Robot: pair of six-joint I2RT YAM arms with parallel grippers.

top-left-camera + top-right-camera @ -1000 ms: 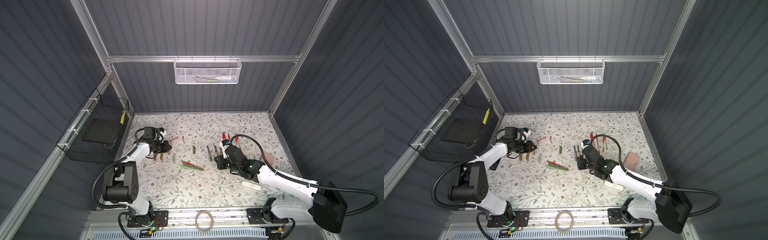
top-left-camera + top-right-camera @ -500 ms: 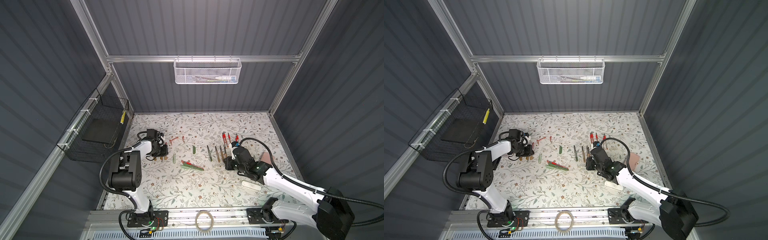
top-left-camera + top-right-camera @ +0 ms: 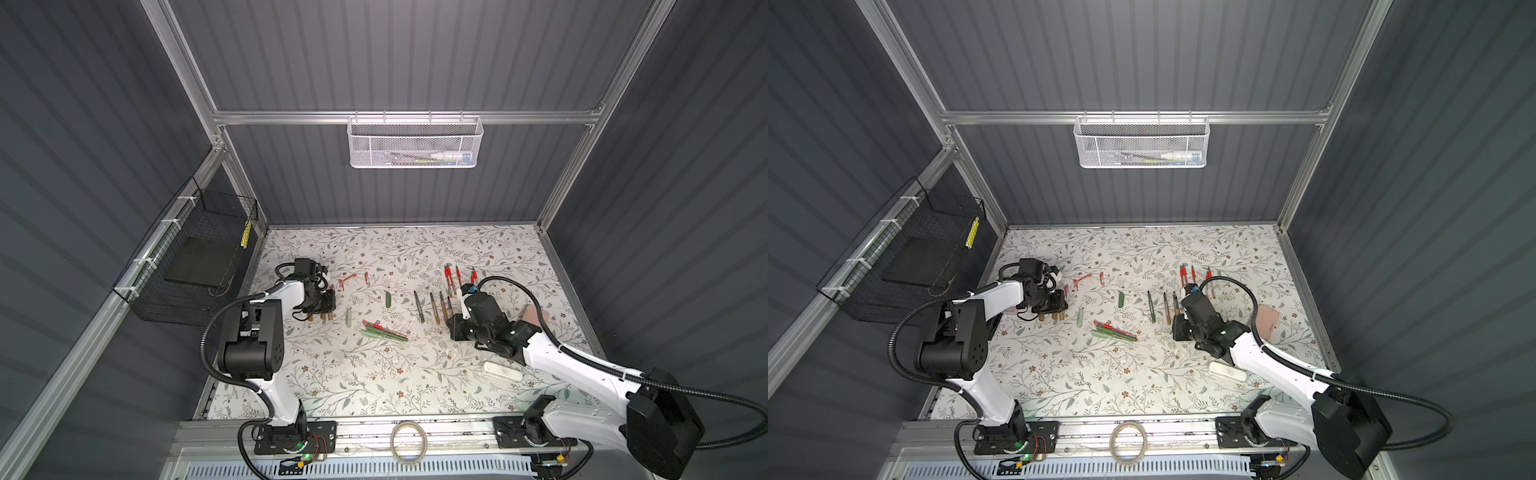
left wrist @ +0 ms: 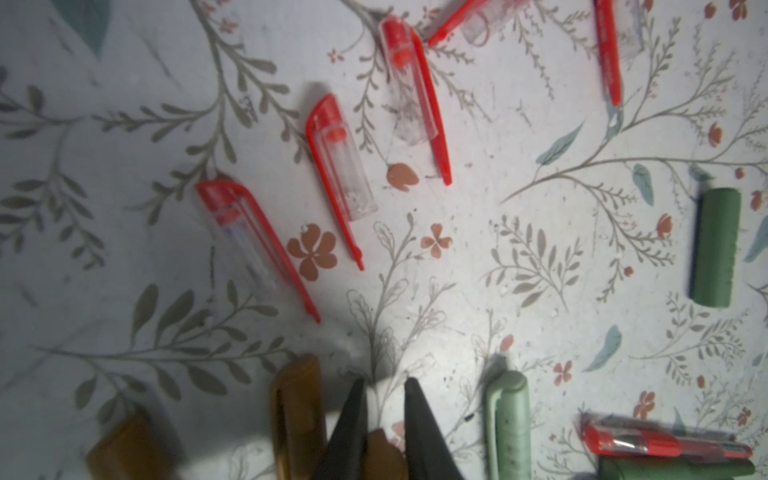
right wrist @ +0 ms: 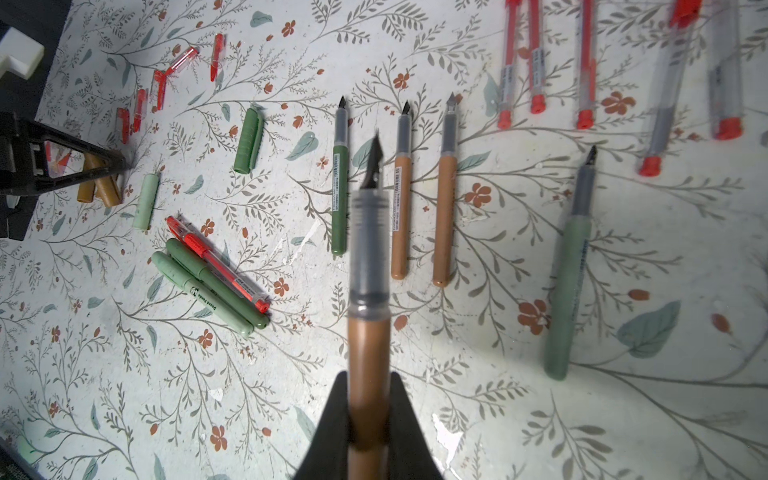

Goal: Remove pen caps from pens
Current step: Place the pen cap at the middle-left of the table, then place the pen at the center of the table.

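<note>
right gripper (image 5: 368,376) is clamped on an uncapped brown pen (image 5: 369,332); left gripper (image 4: 385,382) straddles a brown cap (image 4: 382,455), can't tell if it's gripping; next, park both on the desk (image 3: 374,382)

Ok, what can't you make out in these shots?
Left wrist view: frame edge cuts the brown cap at the left gripper; grip unclear.
Right wrist view: brown pen in the right gripper blurred, rear cut off.
Both top views: contents of the white mesh basket too small.
A top view: pink case partly behind a cable.
</note>
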